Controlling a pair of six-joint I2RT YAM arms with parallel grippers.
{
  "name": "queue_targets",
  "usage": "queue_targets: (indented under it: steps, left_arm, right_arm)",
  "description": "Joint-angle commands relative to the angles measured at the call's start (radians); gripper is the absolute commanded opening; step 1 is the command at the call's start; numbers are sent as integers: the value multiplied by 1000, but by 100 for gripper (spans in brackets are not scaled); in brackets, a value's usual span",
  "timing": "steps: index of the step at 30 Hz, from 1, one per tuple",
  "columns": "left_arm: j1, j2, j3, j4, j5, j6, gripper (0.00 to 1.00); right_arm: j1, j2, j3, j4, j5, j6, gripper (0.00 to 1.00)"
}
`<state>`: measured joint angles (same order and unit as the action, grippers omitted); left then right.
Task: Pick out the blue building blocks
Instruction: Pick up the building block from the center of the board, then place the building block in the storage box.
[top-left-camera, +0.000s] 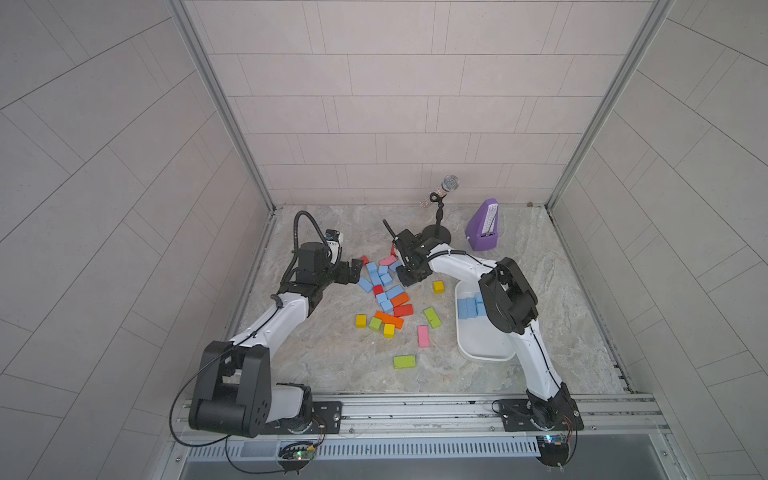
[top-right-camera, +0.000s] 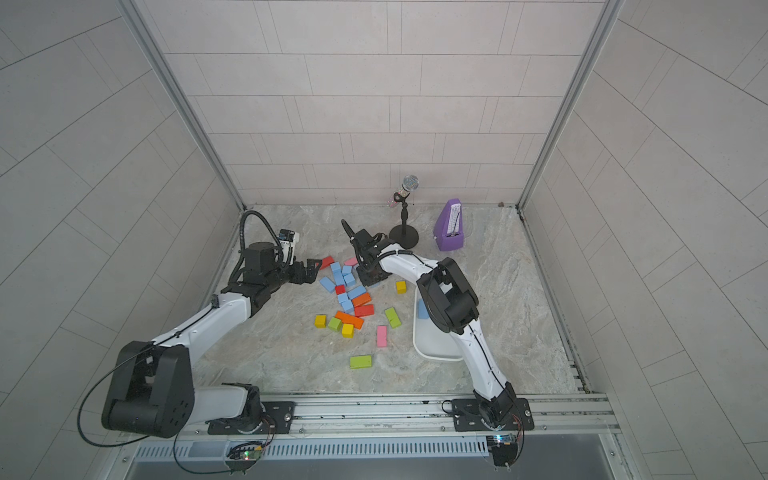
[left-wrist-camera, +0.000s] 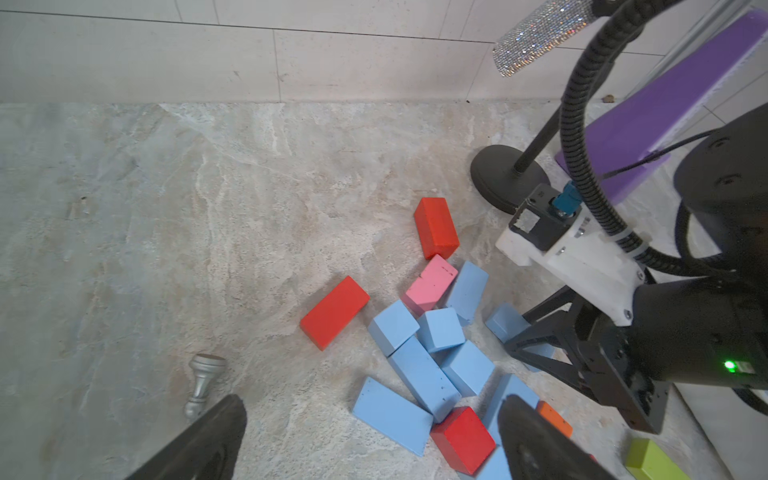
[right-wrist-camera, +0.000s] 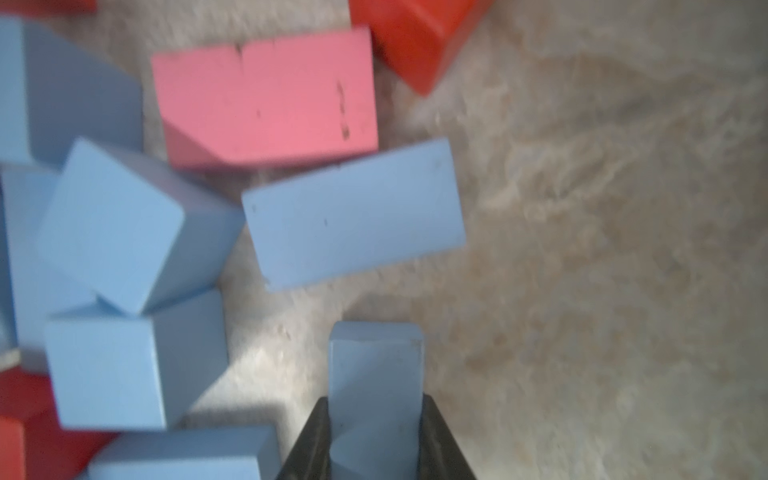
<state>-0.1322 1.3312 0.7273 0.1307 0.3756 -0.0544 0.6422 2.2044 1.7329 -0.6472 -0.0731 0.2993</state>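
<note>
Several blue building blocks (top-left-camera: 376, 276) (top-right-camera: 345, 274) lie in a loose heap among red and pink blocks at mid table. Up close they show as cubes and bricks (left-wrist-camera: 419, 374) (right-wrist-camera: 353, 212). My right gripper (right-wrist-camera: 376, 401) (top-left-camera: 409, 276) is down at the heap's right edge, shut on one upright blue block (right-wrist-camera: 376, 365). My left gripper (left-wrist-camera: 374, 419) (top-left-camera: 353, 270) hovers at the heap's left edge, open, with nothing between its fingers. A few more blue blocks (top-left-camera: 469, 307) lie in the white tray (top-left-camera: 478, 345), partly hidden by the right arm.
A purple metronome (top-left-camera: 484, 226) and a microphone stand (top-left-camera: 440, 216) sit at the back right. A small silver pawn-like piece (left-wrist-camera: 203, 382) stands left of the heap. Yellow (top-left-camera: 438, 286), orange (top-left-camera: 390, 319), pink (top-left-camera: 423, 336) and green (top-left-camera: 404, 361) blocks lie scattered toward the front.
</note>
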Motion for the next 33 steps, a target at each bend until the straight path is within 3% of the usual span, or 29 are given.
queue_targets:
  steps: [1,6,14,19,25,33]
  left_arm:
    - [-18,20,-19,53,112,18,98]
    - [-91,28,-22,51,162,49,99]
    - [-208,47,-8,12,186,106,100]
    - [-242,70,0,-5,190,125,100]
    - [-253,89,2,-6,192,123,100]
    - [-255,86,7,-16,182,136,100]
  right_arm:
    - [-10,-189,-106,55,5,-8,20]
    - [-60,-440,-327,74,17,-22,20]
    - [-256,-837,-717,73,4,6,20]
    - [-346,-999,-866,61,47,-15,20]
    - [-409,-1061,-926,34,49,-21,20]
    - [-411,-956,-911,32,-21,-30,20]
